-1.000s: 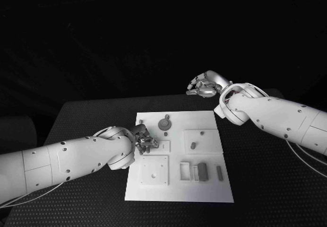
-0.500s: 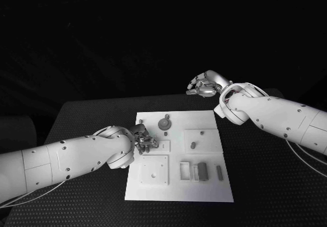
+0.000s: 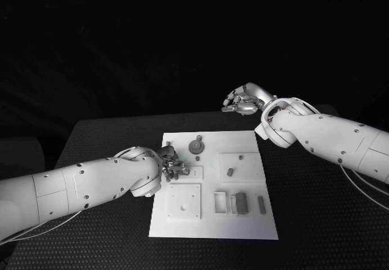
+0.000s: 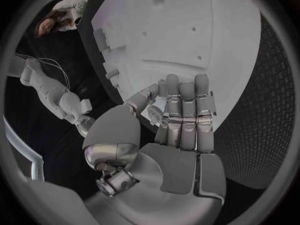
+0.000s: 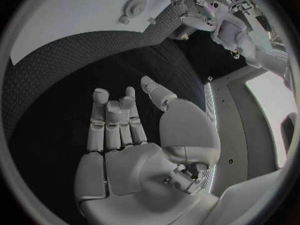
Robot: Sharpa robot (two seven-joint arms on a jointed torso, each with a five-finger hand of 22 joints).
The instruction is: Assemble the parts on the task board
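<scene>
The white task board (image 3: 243,225) lies in the middle of the black table. My left hand (image 3: 171,165) hovers low over the board's left edge, beside a square recess. In the left wrist view its fingers (image 4: 182,110) lie together and the thumb pinches a small grey part (image 4: 154,116) against them. On the board lie a round grey disc (image 3: 195,147), a small peg (image 3: 198,138), a short piece (image 3: 230,172), a grey block (image 3: 240,201) and a slim bar (image 3: 261,204). My right hand (image 3: 243,101) is raised beyond the table's far edge, fingers curled, holding nothing.
A square plate with a hole (image 3: 183,201) and a white frame (image 3: 220,202) sit in the board's near half. Black textured table (image 3: 316,225) stretches on both sides of the board. The right forearm (image 3: 324,138) hangs above the board's far right corner.
My left arm has rolled slightly and its elbow has shifted, while the hand stays at the same spot on the board's left edge. The right hand has not moved.
</scene>
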